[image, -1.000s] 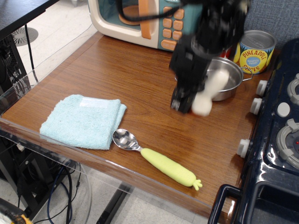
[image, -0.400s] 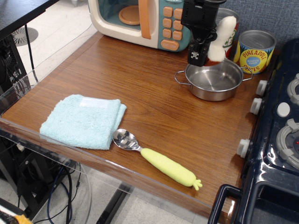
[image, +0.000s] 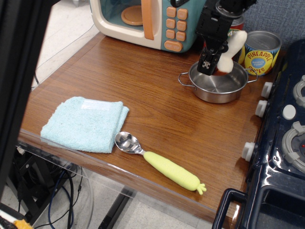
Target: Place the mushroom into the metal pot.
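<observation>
The mushroom point(image: 230, 51) shows its cream-white stem pointing up and a sliver of reddish cap low at the pot's far rim. The metal pot point(image: 218, 85) is a shallow shiny steel pot with wire loop handles, standing at the back right of the wooden counter. My gripper point(image: 215, 61) is black, comes down from the top and hangs over the pot's far side. It is shut on the mushroom, holding it tilted with the cap dipping into the pot.
A toy microwave point(image: 143, 21) stands at the back. A pineapple can point(image: 260, 52) sits behind the pot, right. A light-blue cloth point(image: 86, 123) and a spoon with yellow-green handle point(image: 162, 163) lie near the front edge. A dark toy stove point(image: 281, 138) borders the right. A dark blurred bar point(image: 19, 71) covers the left.
The gripper with the mushroom moved from in front of the pot back over the pot. A dark bar appeared at left.
</observation>
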Controlling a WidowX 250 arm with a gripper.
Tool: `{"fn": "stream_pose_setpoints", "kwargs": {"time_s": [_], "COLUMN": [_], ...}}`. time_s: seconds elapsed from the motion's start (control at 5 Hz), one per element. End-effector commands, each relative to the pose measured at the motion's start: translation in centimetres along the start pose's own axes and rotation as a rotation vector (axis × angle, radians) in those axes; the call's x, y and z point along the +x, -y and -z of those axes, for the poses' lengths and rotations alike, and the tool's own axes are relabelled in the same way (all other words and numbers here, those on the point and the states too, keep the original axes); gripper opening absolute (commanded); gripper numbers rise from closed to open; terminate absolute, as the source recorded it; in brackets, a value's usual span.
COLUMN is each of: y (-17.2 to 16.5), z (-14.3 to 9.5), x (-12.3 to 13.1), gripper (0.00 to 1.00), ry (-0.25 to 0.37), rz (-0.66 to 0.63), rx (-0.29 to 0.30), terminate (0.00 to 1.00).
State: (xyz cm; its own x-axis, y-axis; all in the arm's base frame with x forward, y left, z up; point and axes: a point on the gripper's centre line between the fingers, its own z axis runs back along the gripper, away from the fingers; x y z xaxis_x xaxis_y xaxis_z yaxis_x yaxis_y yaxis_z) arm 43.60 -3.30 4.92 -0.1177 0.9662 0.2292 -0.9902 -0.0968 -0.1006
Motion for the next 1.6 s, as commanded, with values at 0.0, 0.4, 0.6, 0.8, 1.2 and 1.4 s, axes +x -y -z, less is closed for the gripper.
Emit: {"fn": "stream_pose_setpoints", "kwargs": {"time_s": [0.0,0.4,0.6,0.8,1.2,1.4], "y": [-0.2,-0.3,-0.2,-0.3,-2.0,-2.0], "z": [-1.9,-2.4,-3.2,-4.6,-7.6,-7.6], "x": [0.4,0.9,1.4,2.0,3.2,3.2], "gripper": [1.00,1.00,1.00,1.00,1.00,1.00], "ry": [-0.008,-0.007,-0.019,-0.036,-0.080,-0.080], "rz": [0.010,-0.002,-0.008,-0.022,-0.035,-0.035], "rx": [-0.034,-0.023,-0.033,-0.065,-0.164,-0.164], "terminate": [0.00,0.00,0.00,0.00,0.00,0.00]}}
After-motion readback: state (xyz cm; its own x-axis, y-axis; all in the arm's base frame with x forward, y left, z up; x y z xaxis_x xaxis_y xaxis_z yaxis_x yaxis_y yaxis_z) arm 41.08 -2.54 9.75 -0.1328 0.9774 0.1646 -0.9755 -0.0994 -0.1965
